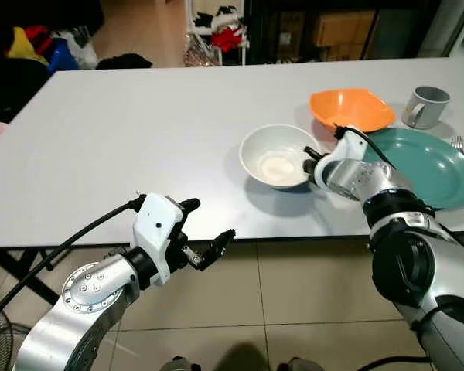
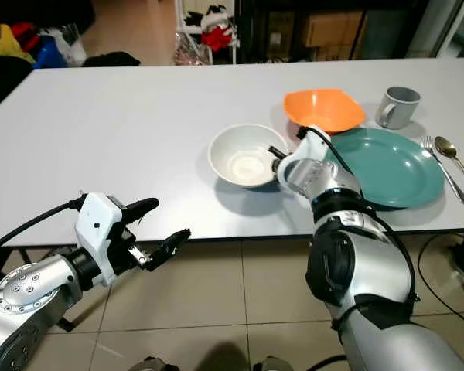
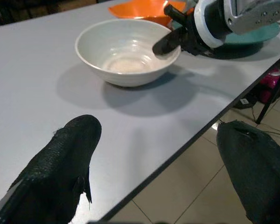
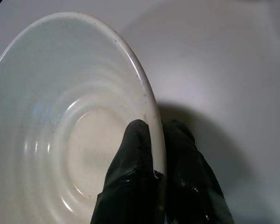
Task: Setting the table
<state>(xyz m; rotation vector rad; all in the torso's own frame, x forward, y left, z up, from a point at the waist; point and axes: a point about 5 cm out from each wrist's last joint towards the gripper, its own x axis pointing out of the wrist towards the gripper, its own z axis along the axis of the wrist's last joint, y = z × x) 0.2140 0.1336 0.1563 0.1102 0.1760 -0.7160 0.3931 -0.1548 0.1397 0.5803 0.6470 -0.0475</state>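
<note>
The white bowl [image 1: 279, 155] sits near the bench's [image 1: 124, 147] front edge, just beside the teal plate [image 1: 433, 166]. The right gripper [image 4: 156, 154] has its jaws pinched on the bowl's plate-side rim, one finger inside, one outside. The left gripper [image 1: 209, 232] hovers with jaws apart off the front edge, farther away.

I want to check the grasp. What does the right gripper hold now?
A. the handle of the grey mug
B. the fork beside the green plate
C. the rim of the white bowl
C: the right gripper pinches the white bowl rim, one finger inside and one outside.
</note>
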